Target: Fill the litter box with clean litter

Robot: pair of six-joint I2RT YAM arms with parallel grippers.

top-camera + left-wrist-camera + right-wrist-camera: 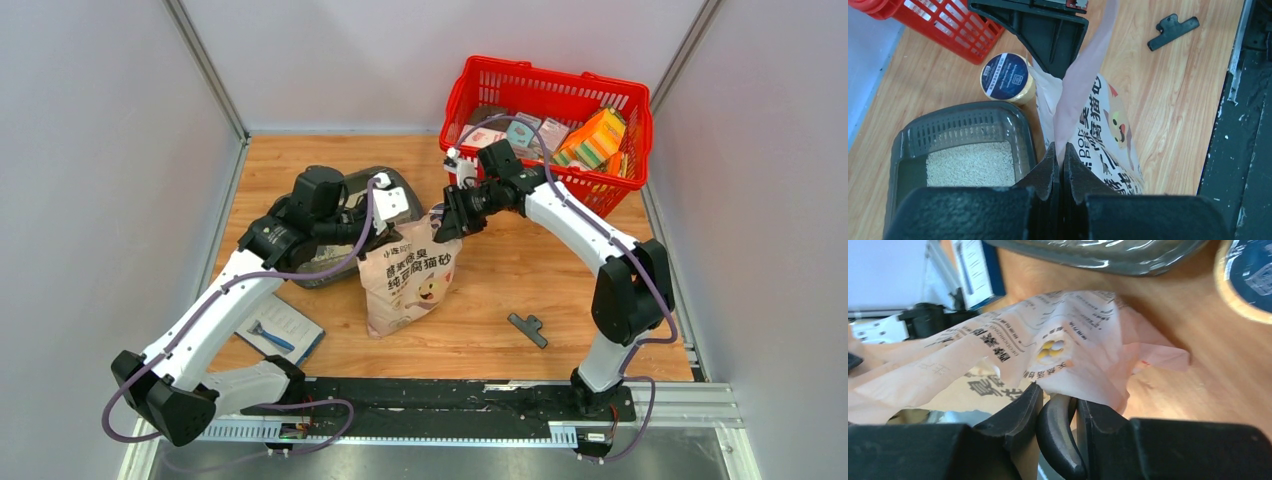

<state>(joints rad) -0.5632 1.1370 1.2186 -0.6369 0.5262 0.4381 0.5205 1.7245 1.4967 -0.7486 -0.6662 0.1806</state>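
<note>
The beige-pink printed litter bag (408,282) stands on the wooden table between my two grippers. My left gripper (386,226) is shut on the bag's top edge, seen as a pink strip (1083,75) running up from the closed fingers (1045,167). My right gripper (449,222) is shut on a dark curved handle at the bag's top. The dark grey litter box (1018,130) lies left of the bag, holding a patch of pale clean litter (970,164). In the top view the litter box (325,268) is mostly hidden under my left arm.
A red mesh basket (480,85) with boxes stands at the back right. A yellow tub with a dark blue lid (1007,77) sits between the litter box and the basket. A black clip (527,329) lies on the table at the front right. A blue-edged booklet (280,330) lies front left.
</note>
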